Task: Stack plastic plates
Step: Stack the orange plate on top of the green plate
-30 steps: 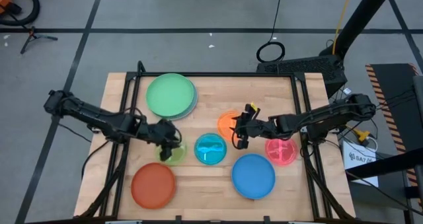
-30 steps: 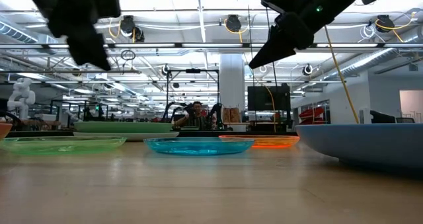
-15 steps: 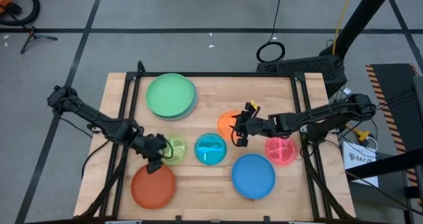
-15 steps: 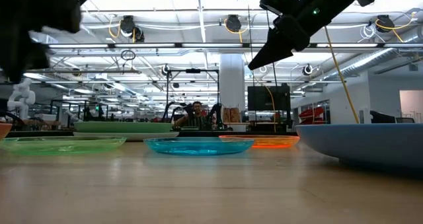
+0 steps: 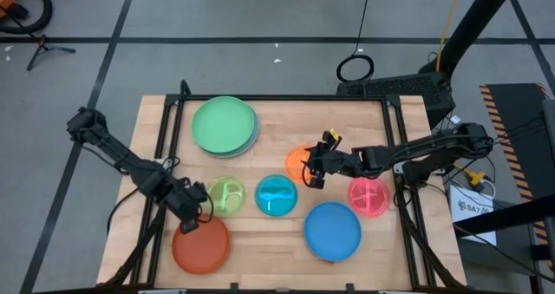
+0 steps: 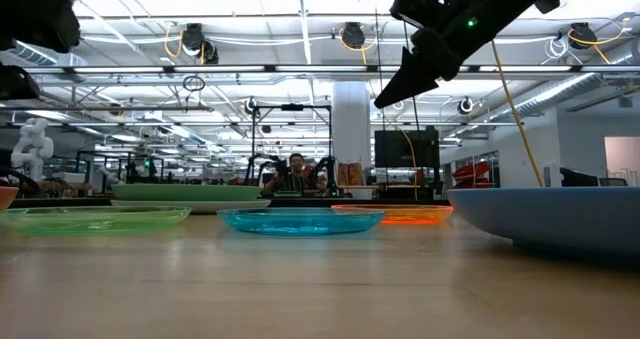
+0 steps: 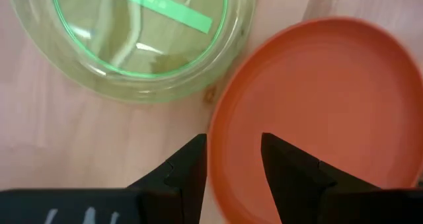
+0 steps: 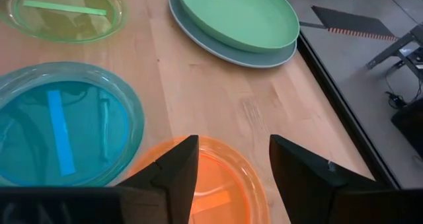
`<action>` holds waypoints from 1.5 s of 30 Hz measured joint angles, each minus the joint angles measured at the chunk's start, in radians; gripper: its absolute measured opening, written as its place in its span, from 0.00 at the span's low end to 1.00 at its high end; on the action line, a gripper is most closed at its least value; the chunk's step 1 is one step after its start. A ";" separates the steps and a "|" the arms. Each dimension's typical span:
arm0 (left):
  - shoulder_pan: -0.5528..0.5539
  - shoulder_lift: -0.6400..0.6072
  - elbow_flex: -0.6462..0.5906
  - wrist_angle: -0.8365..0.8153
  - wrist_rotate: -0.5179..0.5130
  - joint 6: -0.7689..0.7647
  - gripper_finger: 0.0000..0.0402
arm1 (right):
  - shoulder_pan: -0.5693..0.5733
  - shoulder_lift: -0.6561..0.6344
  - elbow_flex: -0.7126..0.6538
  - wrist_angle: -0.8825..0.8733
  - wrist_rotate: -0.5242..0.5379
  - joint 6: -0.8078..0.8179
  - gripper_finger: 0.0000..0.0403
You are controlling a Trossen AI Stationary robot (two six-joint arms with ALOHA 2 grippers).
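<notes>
Hovering over the near-left part of the table (image 5: 381, 129), the left gripper (image 5: 188, 218) has its two dark fingers (image 7: 188, 168) parted by a narrow gap and holds nothing; its reach straddles the rim of the red-orange plate (image 5: 200, 245), an opaque flat disc lying just below it in the wrist view. Beside that rim sits the lime plate (image 5: 225, 196), small and translucent (a green strip shows inside it), close to the red-orange one but apart from it. The left arm runs in from the table's left edge, bent low toward these two. Farther right lie the cyan plate (image 5: 277, 195), the blue plate (image 5: 332, 231) and the pink plate (image 5: 370, 198). The right gripper (image 5: 314, 171) hangs raised, fingers spread and empty, over the orange plate (image 5: 297, 162). At the far left, the green plate (image 5: 223, 125) rests on the light blue plate (image 8: 198, 32).
</notes>
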 joint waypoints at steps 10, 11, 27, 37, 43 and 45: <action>-0.072 0.008 0.000 -0.033 -0.079 -0.047 0.37 | 0.000 0.000 0.000 0.000 0.000 -0.001 0.44; -0.072 0.016 0.000 -0.033 -0.079 -0.053 0.37 | 0.000 0.000 0.000 0.000 0.000 0.000 0.44; -0.100 0.208 0.000 0.050 -0.051 -0.057 0.37 | 0.000 0.000 0.000 0.000 0.001 0.000 0.44; -0.134 0.326 0.000 0.105 -0.051 -0.093 0.37 | 0.000 0.000 0.000 0.000 0.001 0.000 0.44; -0.152 0.358 0.001 0.152 -0.051 -0.100 0.32 | 0.000 0.000 0.000 0.000 0.000 0.000 0.44; -0.153 0.358 0.001 0.151 -0.051 -0.111 0.28 | 0.000 0.000 0.000 0.000 0.000 0.001 0.44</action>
